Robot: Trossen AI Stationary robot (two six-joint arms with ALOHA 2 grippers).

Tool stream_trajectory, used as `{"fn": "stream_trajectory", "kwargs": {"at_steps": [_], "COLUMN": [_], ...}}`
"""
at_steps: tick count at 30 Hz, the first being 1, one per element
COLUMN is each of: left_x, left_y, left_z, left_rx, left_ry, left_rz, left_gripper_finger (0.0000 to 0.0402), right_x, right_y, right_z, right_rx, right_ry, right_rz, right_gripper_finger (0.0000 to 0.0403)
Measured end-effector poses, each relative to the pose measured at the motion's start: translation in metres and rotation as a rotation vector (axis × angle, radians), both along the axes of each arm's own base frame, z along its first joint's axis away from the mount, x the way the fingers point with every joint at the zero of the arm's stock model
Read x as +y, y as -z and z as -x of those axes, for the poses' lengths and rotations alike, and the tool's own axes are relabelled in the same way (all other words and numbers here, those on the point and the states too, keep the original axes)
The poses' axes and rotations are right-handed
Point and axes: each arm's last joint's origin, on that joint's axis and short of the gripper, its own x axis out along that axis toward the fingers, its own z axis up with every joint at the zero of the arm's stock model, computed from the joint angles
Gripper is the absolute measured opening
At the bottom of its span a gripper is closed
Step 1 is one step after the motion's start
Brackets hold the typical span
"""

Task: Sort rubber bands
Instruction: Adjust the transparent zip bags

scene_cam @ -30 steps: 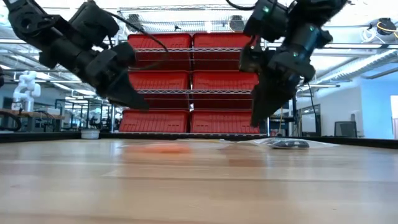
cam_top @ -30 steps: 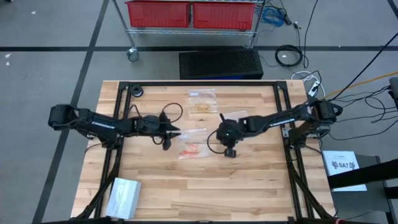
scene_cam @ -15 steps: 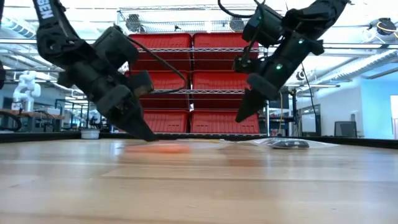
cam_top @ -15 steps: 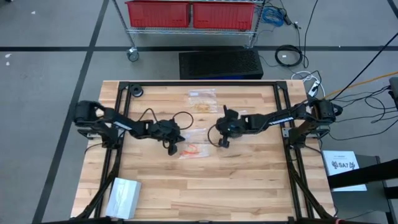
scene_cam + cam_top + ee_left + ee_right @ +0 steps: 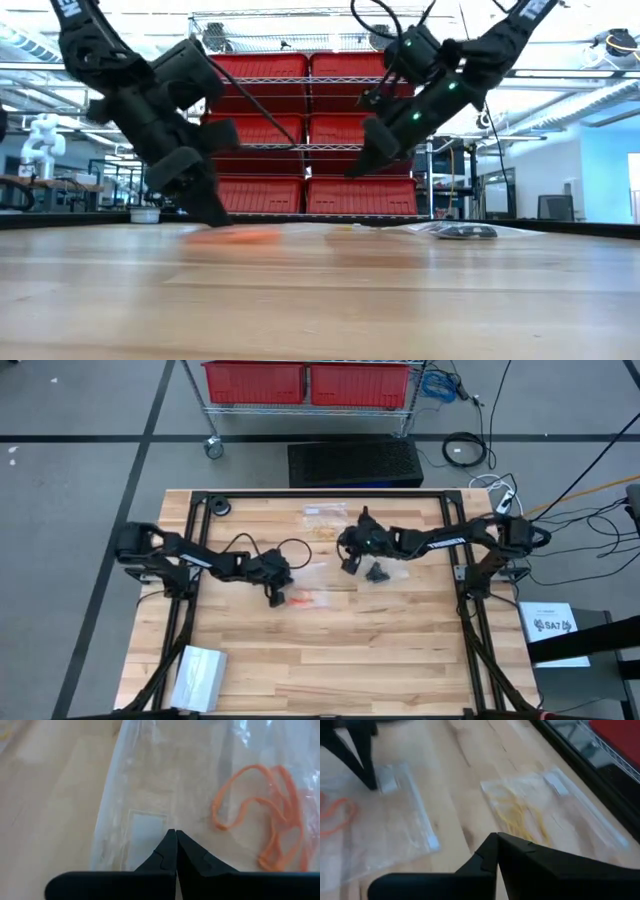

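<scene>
A pale wooden table stands before shelves of red bins. The left tool, fingers together, presses a clear bag holding orange rubber bands just beside its tip. The right tool, fingers together, hovers near another bag of yellowish bands.

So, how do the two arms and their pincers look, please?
Both arms are dark, almost black, built of jointed segments. Each pincer, left and right, ends in two black wedge-shaped fingers tapering to a point. Thin black cables loop along the arms. The right arm shows small green lights and white lettering.
</scene>
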Motion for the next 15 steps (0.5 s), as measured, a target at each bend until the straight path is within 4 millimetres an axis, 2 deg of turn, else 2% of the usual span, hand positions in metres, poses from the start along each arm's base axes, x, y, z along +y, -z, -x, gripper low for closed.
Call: {"fn": "stream_trajectory", "kwargs": {"at_steps": [3, 10, 12, 15], "left_x": [-0.001, 0.0, 0.0, -0.002], "left_y": [-0.011, -0.034, -0.041, -0.055], "left_z": [0.009, 0.044, 0.05, 0.051], "left_rx": [0.036, 0.19, 0.193, 0.089], "left_ry": [-0.016, -0.102, -0.111, -0.117], "left_rz": [-0.019, -0.125, -0.129, -0.099], "left_gripper_finger": [0.0003, 0.0002, 0.0002, 0.0002], "right_x": [-0.008, -0.029, -0.035, -0.041], "right_y": [0.007, 0.041, 0.049, 0.058], "right_z": [-0.008, -0.02, -0.025, -0.036], "right_rx": [-0.066, -0.096, -0.084, -0.064], "right_ry": [-0.012, 0.068, 0.089, 0.097], "right_rz": [-0.005, -0.023, -0.037, -0.041], "right_gripper_finger": [0.0, 0.0, 0.0, 0.0]}}
